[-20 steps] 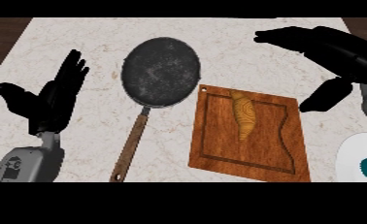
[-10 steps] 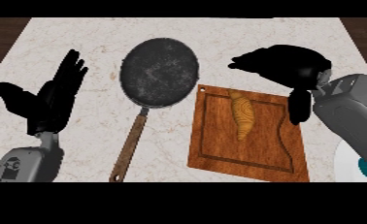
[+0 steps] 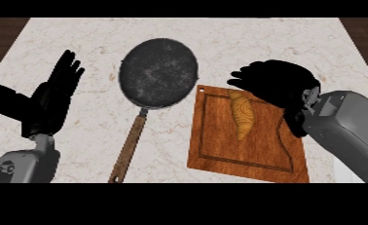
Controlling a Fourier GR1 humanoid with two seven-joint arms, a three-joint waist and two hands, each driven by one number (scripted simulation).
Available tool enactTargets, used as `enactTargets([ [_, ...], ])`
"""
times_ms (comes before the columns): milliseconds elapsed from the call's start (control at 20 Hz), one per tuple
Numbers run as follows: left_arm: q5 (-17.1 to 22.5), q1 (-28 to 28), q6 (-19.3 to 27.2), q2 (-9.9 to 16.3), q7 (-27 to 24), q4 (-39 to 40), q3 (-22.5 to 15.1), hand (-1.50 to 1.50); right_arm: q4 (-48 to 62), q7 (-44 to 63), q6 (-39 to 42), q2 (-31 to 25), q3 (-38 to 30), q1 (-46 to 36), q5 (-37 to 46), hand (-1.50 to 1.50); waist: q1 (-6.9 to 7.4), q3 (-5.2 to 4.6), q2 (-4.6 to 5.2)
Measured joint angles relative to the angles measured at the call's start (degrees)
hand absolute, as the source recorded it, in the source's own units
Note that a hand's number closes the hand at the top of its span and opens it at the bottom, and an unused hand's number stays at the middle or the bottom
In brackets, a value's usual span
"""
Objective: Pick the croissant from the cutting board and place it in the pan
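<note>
Nearest you, the two grey forearms come in from the lower edge. Just beyond them lies the near edge of the board (image 3: pixel 215 151), a reddish-brown wooden slab with a groove running round inside its rim and a small hole at its far left corner. You can read no brand, label or writing on anything here.

The left robot hand (image 3: pixel 52 97) stands at the left edge of the view, fingers straight and spread, pointing up, resting and touching nothing.

The croissant (image 3: pixel 242 117) lies on the far half of the board. You see a long golden-brown piece, tapered to a point at its near end, with faint curved ridges across its thicker far part. It lies lengthwise, roughly in line with the board's long sides, and its far end is just short of the right robot hand (image 3: pixel 277 85).

That right robot hand hangs over the board's far right corner, its fingers bent downward and reaching left just beyond the croissant's far end. You cannot tell from this view whether the fingers touch the croissant; they are not closed round it.

Left of the board, the pan's (image 3: pixel 158 73) brown handle runs from near you up to the dark, speckled round bowl, which holds nothing. All this sits on a pale marbled desk (image 3: pixel 93 39).
</note>
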Motion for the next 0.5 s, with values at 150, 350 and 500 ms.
enactTargets([
  [150, -1.1, 0.8, 0.7, -1.0, 0.1, -1.0, -0.7, 0.00, -2.8, 3.1, 1.0, 2.2, 0.8, 0.8, 3.2, -1.50, -0.08, 0.00, -0.04],
  [350, -1.9, 1.2, 0.3, -1.8, -0.7, -0.5, -0.6, 0.00, -4.3, 4.7, 1.4, 5.7, 0.6, 2.7, 7.1, -1.50, -0.11, 0.01, 0.00],
  [500, -1.8, 1.6, -0.2, -1.8, -0.2, -1.3, 0.1, 0.00, -4.7, 5.0, 1.0, 8.6, 1.0, 4.5, 9.8, -1.50, -0.06, 0.01, 0.01],
])
